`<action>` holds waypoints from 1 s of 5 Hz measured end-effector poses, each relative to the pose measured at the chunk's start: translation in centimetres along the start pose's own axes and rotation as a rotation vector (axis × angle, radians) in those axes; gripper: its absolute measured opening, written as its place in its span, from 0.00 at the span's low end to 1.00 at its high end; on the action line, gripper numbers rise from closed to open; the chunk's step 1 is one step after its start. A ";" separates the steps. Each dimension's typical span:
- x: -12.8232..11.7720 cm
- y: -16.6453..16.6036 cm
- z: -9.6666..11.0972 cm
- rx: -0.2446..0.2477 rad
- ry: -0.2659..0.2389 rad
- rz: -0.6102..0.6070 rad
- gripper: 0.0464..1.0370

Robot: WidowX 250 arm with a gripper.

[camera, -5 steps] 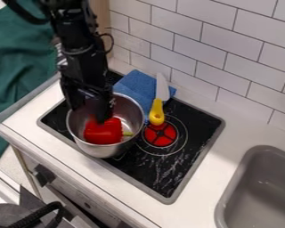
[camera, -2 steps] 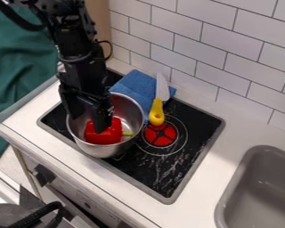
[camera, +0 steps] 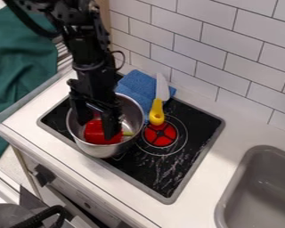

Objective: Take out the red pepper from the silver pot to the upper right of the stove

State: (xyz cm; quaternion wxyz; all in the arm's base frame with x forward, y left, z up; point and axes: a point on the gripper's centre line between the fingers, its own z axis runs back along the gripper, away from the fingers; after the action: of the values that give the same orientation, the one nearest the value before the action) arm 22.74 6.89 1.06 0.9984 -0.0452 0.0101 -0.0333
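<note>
My gripper (camera: 98, 128) hangs down into the silver pot (camera: 133, 109), its two fingers apart, one toward the pot's left side and the other over the pepper's right part. The red pepper (camera: 96, 133) lies on its side at the pot's bottom, its green stem pointing right; the right finger hides some of it. Whether the fingers touch the pepper, I cannot tell. The pot stands on the left part of the black stove (camera: 186, 151).
Right of the pot, a knife with a yellow handle (camera: 156, 112) rests partly on a blue cloth (camera: 137, 84), by a red burner (camera: 161, 135). A grey sink (camera: 258, 187) lies at the lower right. The tiled wall (camera: 222, 49) rises behind.
The gripper has come lower into the pot and slightly right, and its fingers now show spread around the pepper's upper part. The pepper and pot have stayed in place.
</note>
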 end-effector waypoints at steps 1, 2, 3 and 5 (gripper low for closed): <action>0.8 -0.3 -0.9 0.012 0.019 0.005 0.96; 1.6 0.1 -1.3 0.025 0.008 0.014 0.96; 1.9 0.2 -2.1 0.032 -0.023 0.014 0.96; 2.3 0.5 -3.8 -0.005 -0.023 0.034 0.91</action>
State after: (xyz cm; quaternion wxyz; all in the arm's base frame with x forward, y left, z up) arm 25.00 6.88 -2.78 0.9987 -0.0478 -0.0003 -0.0158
